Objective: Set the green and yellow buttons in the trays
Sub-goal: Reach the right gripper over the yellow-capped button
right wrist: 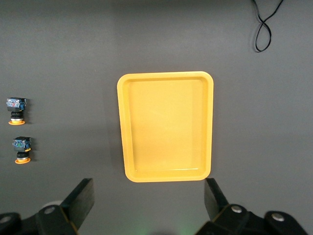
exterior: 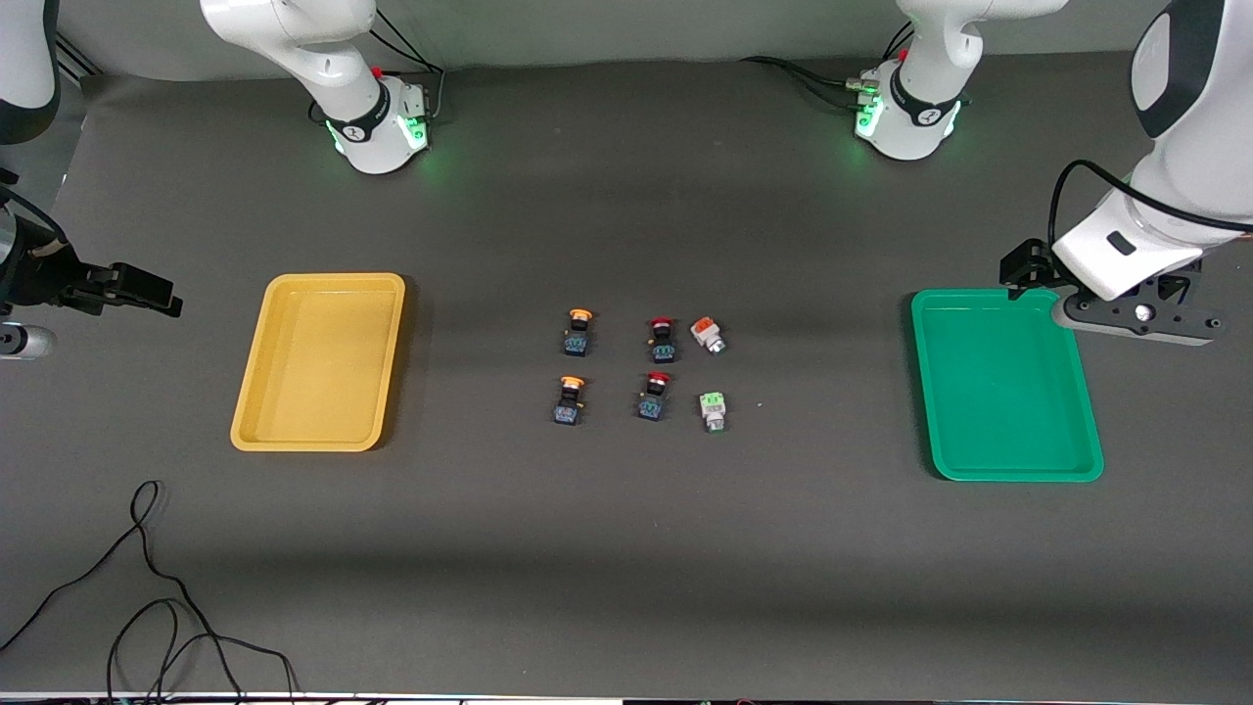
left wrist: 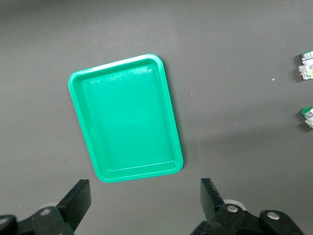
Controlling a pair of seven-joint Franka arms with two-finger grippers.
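Up in the air, both grippers hang with jaws wide apart and nothing between them. The left gripper (left wrist: pixel 144 205) hovers at the left arm's end of the table, by the green tray's (exterior: pixel 1008 470) corner farthest from the front camera; the right gripper (right wrist: pixel 149 205) hovers past the yellow tray (exterior: pixel 313 441), at the right arm's end. Both trays lie flat and hold nothing. Between them, well apart from each, six buttons sit in two rows of three. In the row farther from the front camera stand a yellow button (exterior: pixel 578 331), a red button (exterior: pixel 663 338) and an orange-capped whitish one (exterior: pixel 707 334), which lies tilted. In the nearer row stand the second yellow button (exterior: pixel 570 399), a second red one (exterior: pixel 655 395) and the green button (exterior: pixel 713 410). The yellow pair is toward the yellow tray, the green button toward the green tray. A black cable (exterior: pixel 147 578) loops on the table nearer the front camera than the yellow tray.
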